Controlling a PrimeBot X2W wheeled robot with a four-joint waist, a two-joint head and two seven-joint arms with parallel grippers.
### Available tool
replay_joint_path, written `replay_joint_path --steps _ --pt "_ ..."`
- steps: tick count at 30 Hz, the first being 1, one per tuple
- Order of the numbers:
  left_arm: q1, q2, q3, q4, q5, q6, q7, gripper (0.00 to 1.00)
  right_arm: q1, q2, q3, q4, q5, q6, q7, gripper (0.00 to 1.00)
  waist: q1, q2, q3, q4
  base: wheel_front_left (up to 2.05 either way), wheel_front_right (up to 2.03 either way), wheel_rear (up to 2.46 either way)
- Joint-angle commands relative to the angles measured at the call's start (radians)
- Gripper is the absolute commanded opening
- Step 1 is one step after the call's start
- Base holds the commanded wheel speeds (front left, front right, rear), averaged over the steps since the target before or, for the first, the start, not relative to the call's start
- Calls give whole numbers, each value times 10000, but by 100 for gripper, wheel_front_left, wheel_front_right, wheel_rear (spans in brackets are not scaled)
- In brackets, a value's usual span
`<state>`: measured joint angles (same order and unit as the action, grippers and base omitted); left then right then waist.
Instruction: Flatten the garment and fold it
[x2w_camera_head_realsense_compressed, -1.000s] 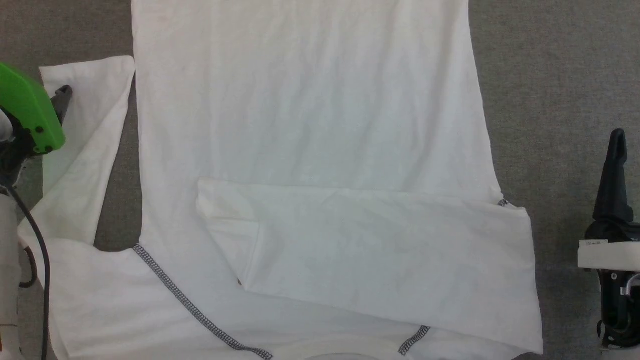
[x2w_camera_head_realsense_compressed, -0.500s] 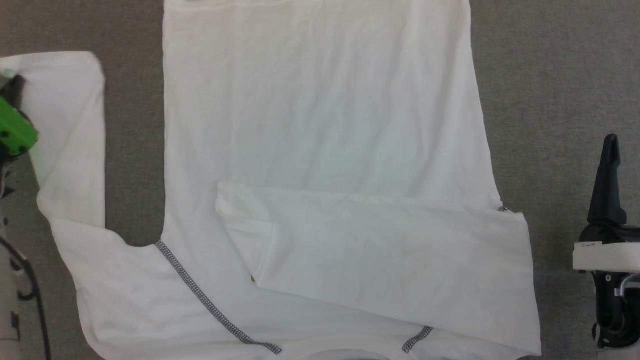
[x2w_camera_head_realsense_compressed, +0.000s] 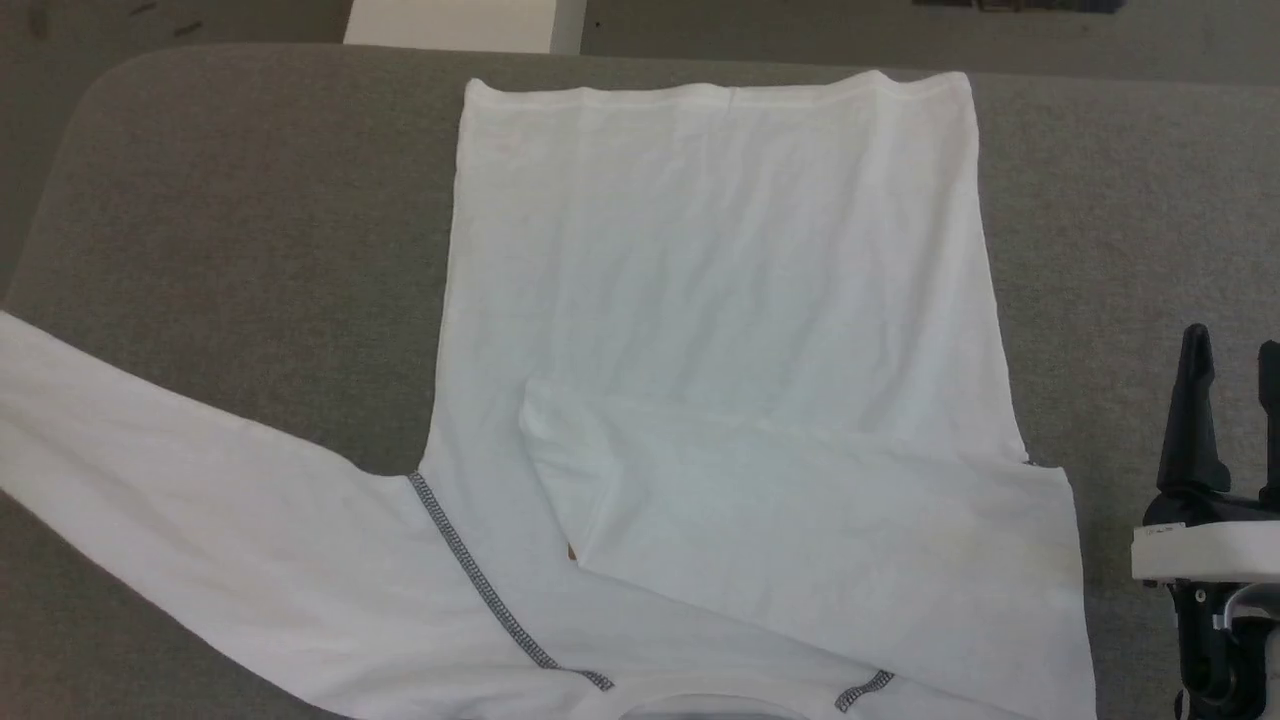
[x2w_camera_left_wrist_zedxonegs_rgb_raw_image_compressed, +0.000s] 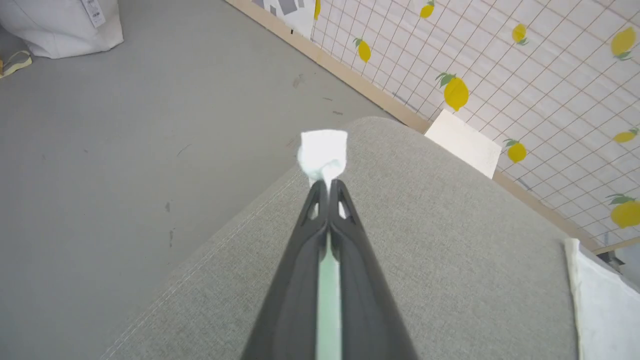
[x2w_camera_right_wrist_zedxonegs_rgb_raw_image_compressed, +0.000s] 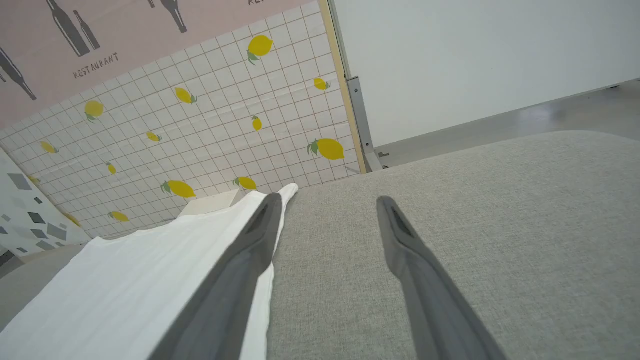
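Garment (x2w_camera_head_realsense_compressed: 700, 250) flat on table (x2w_camera_head_realsense_compressed: 250, 200), one sleeve folded in.
Left gripper (x2w_camera_left_wrist_zedxonegs_rgb_raw_image_compressed: 327, 186) pinches its cloth; right gripper (x2w_camera_right_wrist_zedxonegs_rgb_raw_image_compressed: 328, 199) gapes.

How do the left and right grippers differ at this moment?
The left gripper is shut, pinching a tuft of the garment; the right gripper is open and holds nothing. The left gripper is near a rounded corner of the table; the right gripper is beside the garment's side edge, over bare grey cloth. Both have long dark fingers.
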<state>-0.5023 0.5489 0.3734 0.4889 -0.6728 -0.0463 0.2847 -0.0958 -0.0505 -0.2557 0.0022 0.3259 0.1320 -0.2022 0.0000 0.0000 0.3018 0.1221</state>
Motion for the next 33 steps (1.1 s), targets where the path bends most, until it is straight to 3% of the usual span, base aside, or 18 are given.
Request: replay_joint_path --steps 1,5,9,15,19,24,33 --pt "160 38 -64 -246 -106 -137 -19 0 168 3 29 44 57 -13 -11 100 0 0 -390 270 0 0 0" --pt "224 -548 -485 -1355 -592 -449 339 0 357 3 71 174 57 -13 -20 100 0 0 -747 448 0 0 0" --pt "190 -1613 -1307 -2968 -1118 -532 928 0 563 3 39 349 83 -13 -27 100 0 0 -1116 545 0 0 0" --pt "469 -3385 -2979 -4894 -1178 30 1708 0 697 3 156 591 204 -13 -92 100 0 0 -1526 332 0 0 0" --pt "537 -4307 -4399 -5228 -871 72 1960 0 744 3 252 657 271 -13 -129 100 0 0 -1542 23 0 0 0" --pt "288 -4850 -6246 -4503 -765 -209 1939 0 711 3 358 735 358 -13 -165 100 0 0 -1364 -510 0 0 0" --pt "18 -4982 -9539 -2899 -1177 -531 1315 0 613 3 388 1033 484 -13 -320 100 0 0 -864 -1439 0 0 0"
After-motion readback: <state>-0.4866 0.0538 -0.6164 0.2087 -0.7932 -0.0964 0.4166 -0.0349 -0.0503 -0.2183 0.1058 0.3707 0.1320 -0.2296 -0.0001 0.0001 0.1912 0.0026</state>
